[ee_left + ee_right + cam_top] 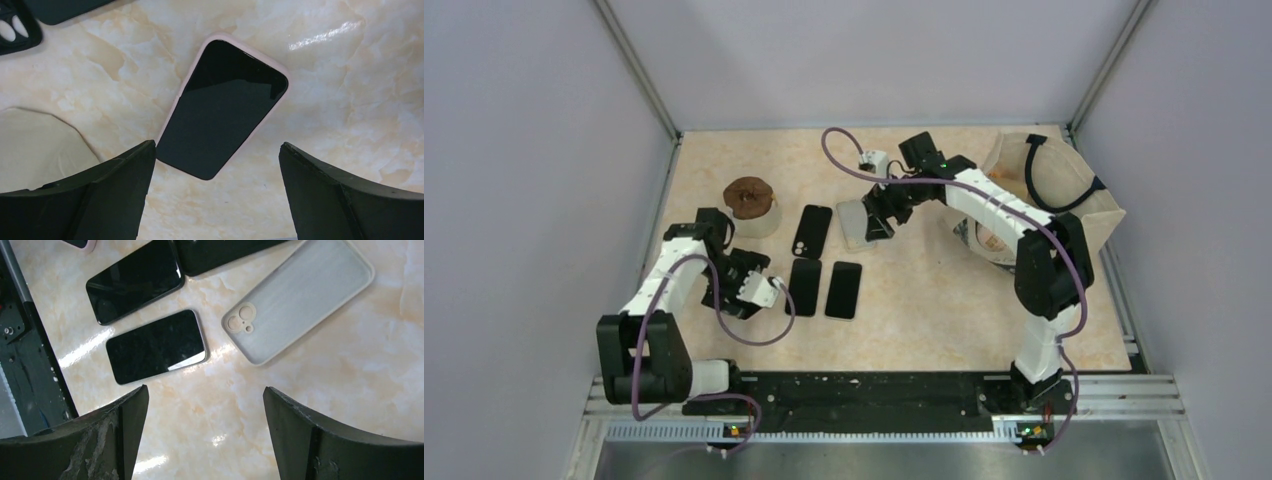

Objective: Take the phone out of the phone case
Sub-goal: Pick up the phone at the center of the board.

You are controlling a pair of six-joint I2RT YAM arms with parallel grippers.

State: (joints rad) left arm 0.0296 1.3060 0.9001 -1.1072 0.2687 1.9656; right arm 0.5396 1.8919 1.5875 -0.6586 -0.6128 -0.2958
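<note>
A phone with a dark screen sits face up in a pink case [222, 107] on the marble tabletop. My left gripper [217, 147] is open above it, and the phone's near corner lies between the fingers [120, 185]. In the top view the left gripper [764, 292] covers this phone. My right gripper [205, 390] is open and empty over bare tabletop at the back middle [879, 218], beside an empty grey case [300, 297]. A sliver of the pink case [80, 244] shows in the right wrist view.
Two dark phones [804, 285] [844, 290] lie side by side mid-table, with a black case [812, 230] behind them. A pale cup with a brown object [749, 205] stands back left. A beige bag with a black strap [1064, 190] stands back right.
</note>
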